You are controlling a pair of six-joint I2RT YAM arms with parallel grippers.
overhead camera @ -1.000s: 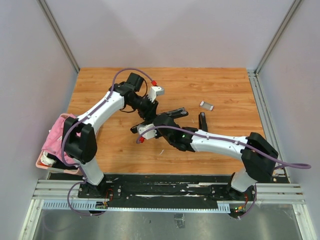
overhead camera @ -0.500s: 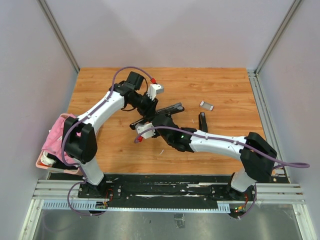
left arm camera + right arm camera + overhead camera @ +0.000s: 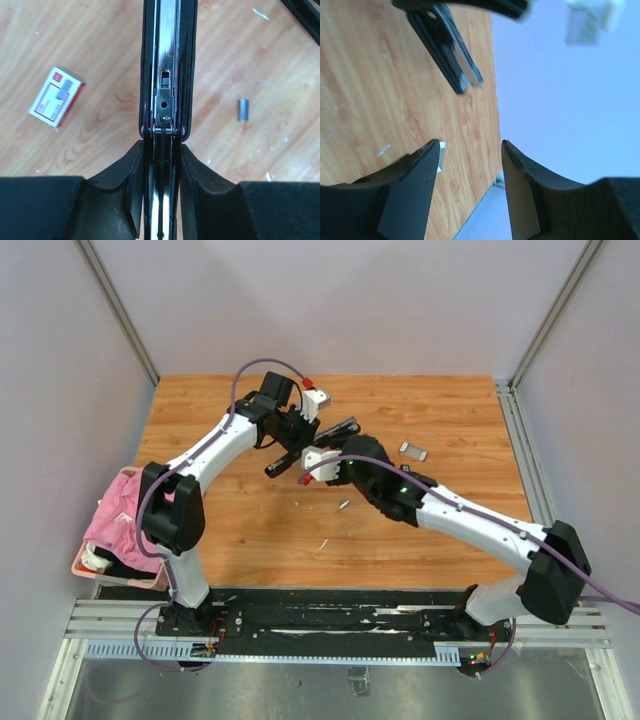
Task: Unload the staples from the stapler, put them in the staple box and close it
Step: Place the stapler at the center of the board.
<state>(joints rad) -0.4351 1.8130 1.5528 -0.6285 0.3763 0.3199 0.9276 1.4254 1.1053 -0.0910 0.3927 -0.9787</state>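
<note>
A wooden bench (image 3: 250,530) fills the floor of a cell with pale lilac walls (image 3: 350,300). The left fingers (image 3: 127,175) are clenched on the black stapler (image 3: 167,65), one pad on each flank of its body, and hold it up off the wood. In the left wrist view the stapler runs straight away from those fingers. Its bright metal channel is exposed, and a coiled spring shows along its middle. Whether any strip sits in the channel cannot be told.

The staples (image 3: 243,109) that can be seen lie loose on the bench. One short silvery-grey strip lies to the right of the left fingers in that view, well apart from the stapler, with a few paler slivers scattered around it. A small red-and-white box (image 3: 56,96) lies flat on the wood on the opposite side of the left fingers.

The right fingers (image 3: 415,185) are spread wide and grasp nothing; between them wood, wall and an edge of the small box show. One end of the stapler hangs beyond their tips, apart from them, and is blurred toward the upper edge. From above, the right fingers sit close beside the left ones near the bench's middle. A pink cloth (image 3: 110,515) is bunched far from both, by the left arm's base.
</note>
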